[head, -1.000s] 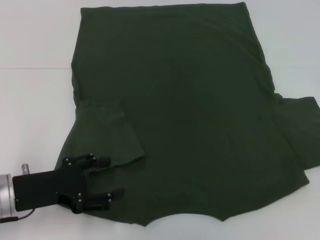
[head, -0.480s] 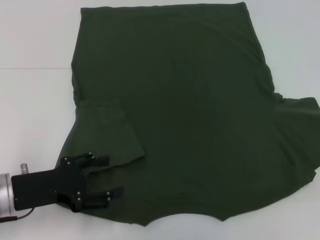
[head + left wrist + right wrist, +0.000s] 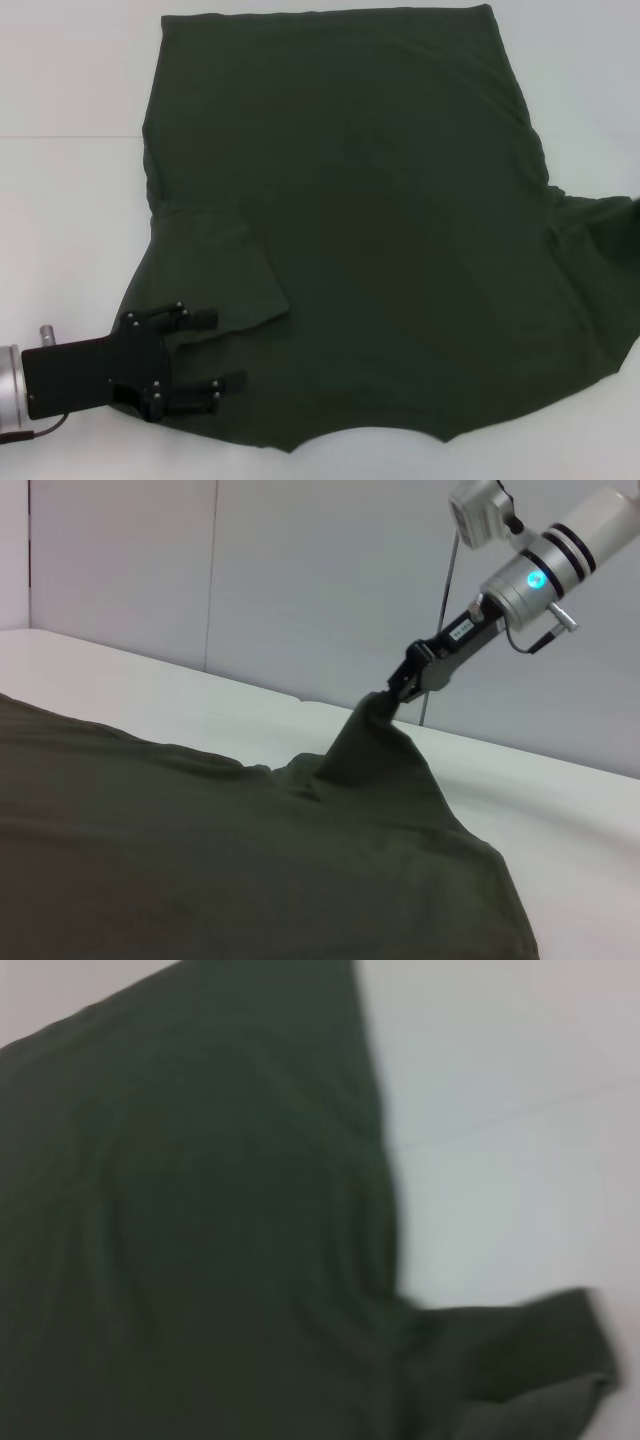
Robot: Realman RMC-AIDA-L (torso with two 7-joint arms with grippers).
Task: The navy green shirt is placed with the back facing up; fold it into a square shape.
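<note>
One big navy green shirt (image 3: 360, 220) lies spread over a white table (image 3: 70, 200), plain side up, and it covers most of the table top. A thin seam line runs across the white top on the left side. Behind the table stands a plain pale grey wall (image 3: 250, 570) (with a few straight join lines in it).

The left gripper (image 3: 215, 350) hangs low at the near left corner of the shirt. Its two fingers are apart, hovering above the cloth beside the folded-in left sleeve (image 3: 215, 265), and they hold nothing.

The right gripper (image 3: 392, 690) is over at the far right side. Its tips are pinched tight on the right sleeve and lift it up into a little tent off the table.
</note>
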